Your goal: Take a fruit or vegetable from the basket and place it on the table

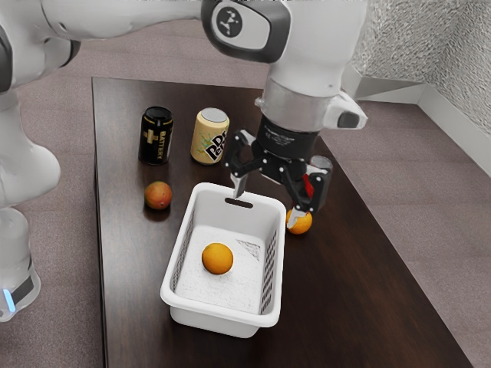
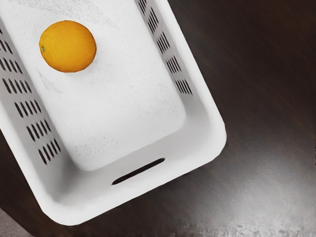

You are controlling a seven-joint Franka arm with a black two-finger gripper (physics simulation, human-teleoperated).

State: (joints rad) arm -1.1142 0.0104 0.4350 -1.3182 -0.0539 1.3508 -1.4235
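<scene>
- The worktop [image 1: 345,307] has an open stretch on the exterior view's right of the basket [image 1: 177,310], and a narrower strip between the basket and the edge on the exterior view's left.
- Inside the basket, I see bare bottom around the orange [image 1: 218,259], the fruit I'm after, with the raised rim running all round; the slotted end wall is well apart from it.
- My arm [image 1: 138,17] reaches in from the exterior view's upper left, its wrist bent downward.
- My hand [image 1: 267,202] points down near the basket's slotted end, above the rim, its fingers standing apart.
- A second orange [image 1: 301,223] sits outside on the worktop, just beside the basket, partly hidden by one finger.
- A reddish fruit [image 1: 158,195] sits near the basket's other side, with a black can [image 1: 156,138] and a yellow can [image 1: 209,138] beyond.
</scene>
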